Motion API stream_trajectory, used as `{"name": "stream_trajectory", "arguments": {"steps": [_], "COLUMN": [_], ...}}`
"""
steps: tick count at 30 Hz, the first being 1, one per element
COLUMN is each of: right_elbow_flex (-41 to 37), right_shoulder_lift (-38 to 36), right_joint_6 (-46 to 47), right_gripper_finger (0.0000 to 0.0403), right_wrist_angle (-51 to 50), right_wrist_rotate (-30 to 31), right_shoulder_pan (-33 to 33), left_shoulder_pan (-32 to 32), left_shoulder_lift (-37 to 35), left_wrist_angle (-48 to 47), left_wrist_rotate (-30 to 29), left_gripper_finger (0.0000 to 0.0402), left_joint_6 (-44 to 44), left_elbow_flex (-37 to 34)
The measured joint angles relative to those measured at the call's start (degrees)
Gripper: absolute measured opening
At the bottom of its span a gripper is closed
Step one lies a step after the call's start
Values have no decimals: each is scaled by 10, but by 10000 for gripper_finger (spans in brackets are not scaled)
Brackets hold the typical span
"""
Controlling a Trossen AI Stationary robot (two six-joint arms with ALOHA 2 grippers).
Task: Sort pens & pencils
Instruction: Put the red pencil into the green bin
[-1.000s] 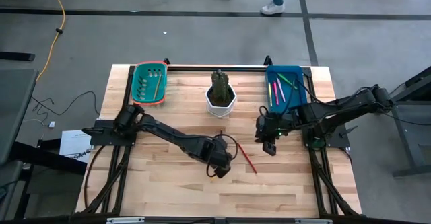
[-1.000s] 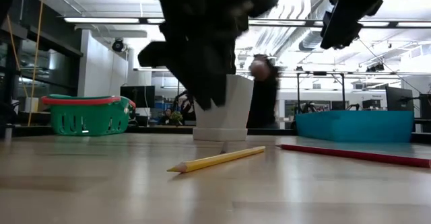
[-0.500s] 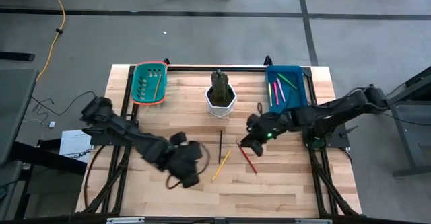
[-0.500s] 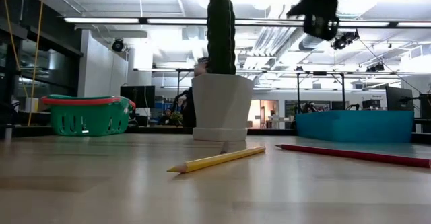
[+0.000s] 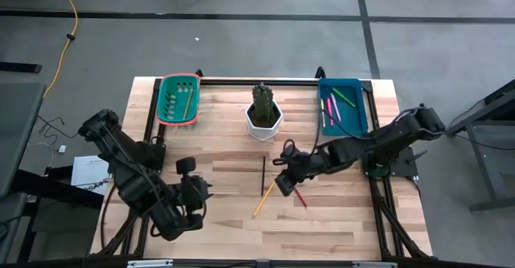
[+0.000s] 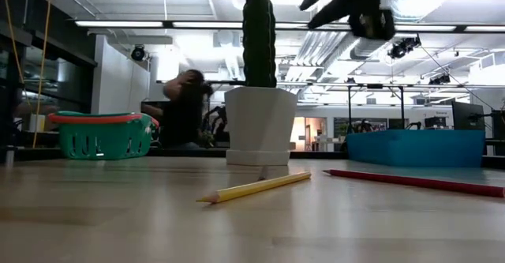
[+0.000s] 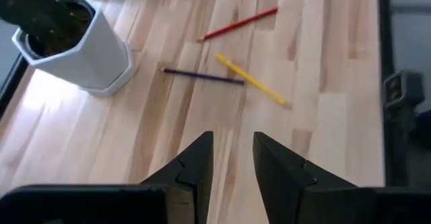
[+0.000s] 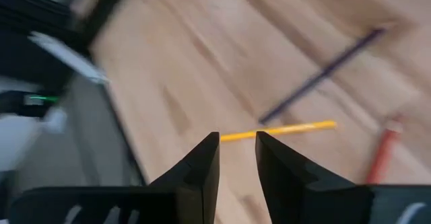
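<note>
From above you've got the yellow pencil (image 5: 264, 199), dark pencil (image 5: 263, 171) and red pencil (image 5: 296, 191) loose mid-table under the empty, narrowly parted right gripper (image 5: 283, 181), left gripper (image 5: 199, 195) still moving, empty and slightly apart too; at table level the yellow one (image 6: 254, 188) lies flat, so I'd pinch that light, stiff, roll-prone stick mid-shaft.

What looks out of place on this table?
Three pencils lie loose on the wood near the middle: a dark one, a yellow one and a red one. The others are already in the green basket and blue tray. Nothing looks spilled or broken.

no readable text, labels or signs
</note>
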Motion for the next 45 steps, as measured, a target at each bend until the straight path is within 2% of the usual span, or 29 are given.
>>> {"name": "stream_trajectory", "arguments": {"steps": [4,7,12,18,29,38,45], "right_elbow_flex": [128,199,249,252,251,176,172], "right_shoulder_lift": [55,103,166,214,280,280,276], "right_joint_6": [10,29,68,114,111,129,124], "right_gripper_finger": [73,70,77,83,83,83,83], "right_wrist_angle": [-184,-278,-353,-371,-407,-335,-328], "right_wrist_rotate": [37,40,29,-3,-37,-73,-73], "right_shoulder_pan": [18,25,31,38,39,39,39], "left_shoulder_pan": [-14,-23,-45,-72,-78,-87,-89], "left_shoulder_lift": [0,-1,-16,-36,-37,-37,-37], "left_wrist_angle": [-45,-73,-103,-117,-139,-138,-138], "left_wrist_rotate": [0,-5,-31,-53,-47,-45,-45], "left_gripper_finger": [95,95,95,95,95,95,95], "left_joint_6": [-29,-54,-76,-90,-102,-103,-103], "left_elbow_flex": [0,-1,-1,-1,-1,-1,-1]}}
